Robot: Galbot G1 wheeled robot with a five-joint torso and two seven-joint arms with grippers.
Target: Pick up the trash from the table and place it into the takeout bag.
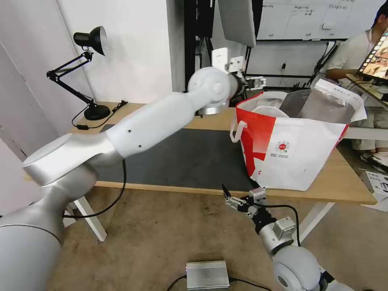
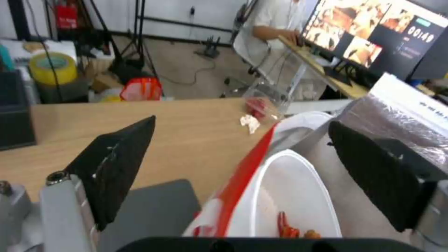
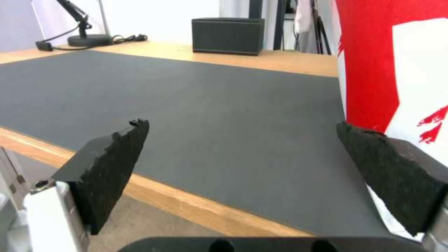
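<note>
White bowl [image 2: 289, 196] with crayfish shells sits inside takeout bag [image 1: 295, 149], beneath wide-open, empty left gripper [image 2: 243, 164]; right gripper [image 3: 252, 168], open and empty, hovers at the light-wood table's [image 1: 347, 190] near edge.

Probably a lab: tripods [image 2: 140, 42], wall whiteboards [image 1: 299, 18], a monitor [image 2: 373, 35] nearby.

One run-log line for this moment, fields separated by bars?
left gripper: open, above bag | bowl: in bag | tissue, tray: on table | right gripper: open, idle at table edge

White-and-red takeout bag [image 1: 291, 149] (silver-lined)
</note>
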